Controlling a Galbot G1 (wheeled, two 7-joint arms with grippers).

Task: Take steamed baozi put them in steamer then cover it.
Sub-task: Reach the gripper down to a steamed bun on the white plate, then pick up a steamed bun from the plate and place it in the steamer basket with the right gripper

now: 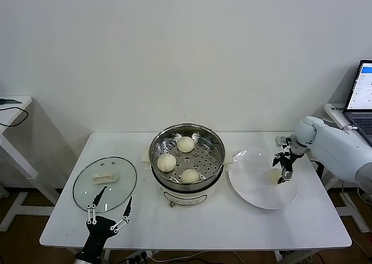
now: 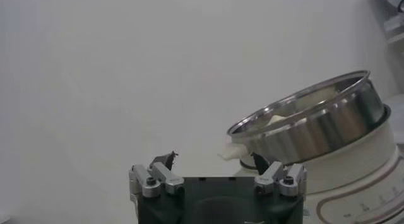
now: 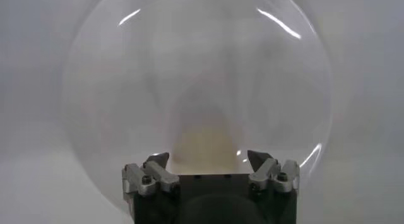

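Observation:
The steamer (image 1: 187, 159) stands mid-table with three baozi on its perforated tray: one at the back (image 1: 185, 143), one on the left (image 1: 166, 162), one at the front (image 1: 190, 175). A fourth baozi (image 1: 275, 175) lies on the white plate (image 1: 256, 195) to the right. My right gripper (image 1: 285, 174) hangs just over it, open, and in the right wrist view (image 3: 208, 159) the bun (image 3: 203, 143) sits between the spread fingers. The cover (image 1: 104, 184) lies flat at the left. My left gripper (image 1: 108, 209) is open and empty near the front edge, beside the cover.
A laptop (image 1: 363, 95) stands on a side table at the far right. Another side table (image 1: 11, 110) is at the far left. The left wrist view shows the steamer's wall (image 2: 315, 127) off to one side of the left gripper (image 2: 213, 159).

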